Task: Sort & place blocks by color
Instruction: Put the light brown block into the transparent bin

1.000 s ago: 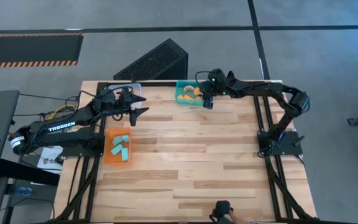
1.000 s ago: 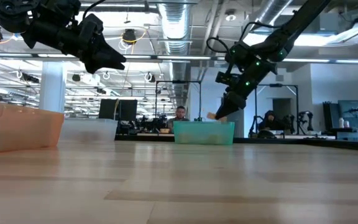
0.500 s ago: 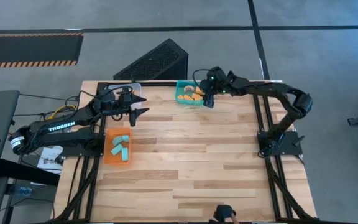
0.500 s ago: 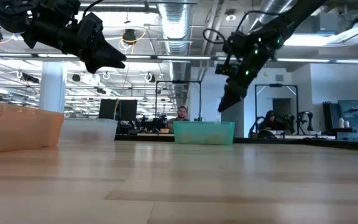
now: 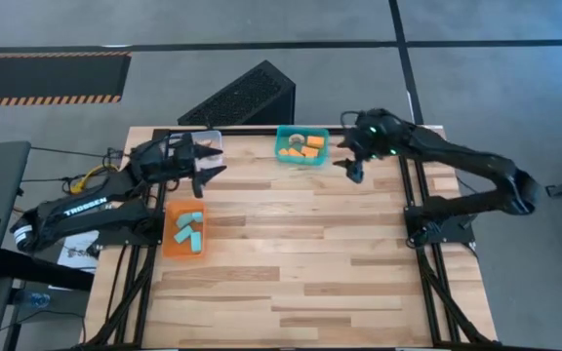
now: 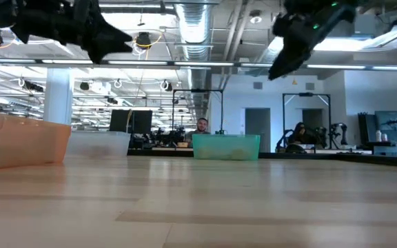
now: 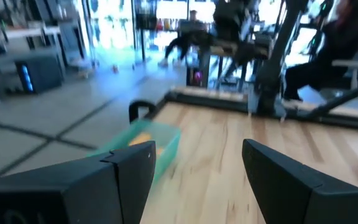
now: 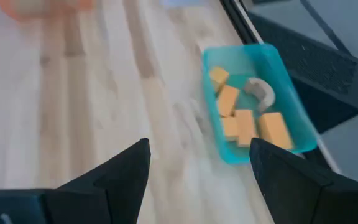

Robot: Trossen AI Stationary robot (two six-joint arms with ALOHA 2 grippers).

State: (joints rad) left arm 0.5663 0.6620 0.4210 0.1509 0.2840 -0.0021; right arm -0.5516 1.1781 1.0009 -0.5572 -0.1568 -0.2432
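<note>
Two dark open fingers [image 7: 135, 168] frame the bottom; a teal plastic bin [image 7: 145, 142] holding orange blocks [image 7: 143, 136] sits centre-left on the pale wooden table [image 7: 229, 155].

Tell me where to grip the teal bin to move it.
Grip the teal bin by its bare rim, on the side facing the right claw. Come down from above: the thin upright wall fits between open fingers, and the orange blocks fill the middle.

Grey floor [image 5: 86, 24], hazard-striped mat [image 5: 47, 78], ceiling ducts [image 6: 191, 17] overhead.
</note>
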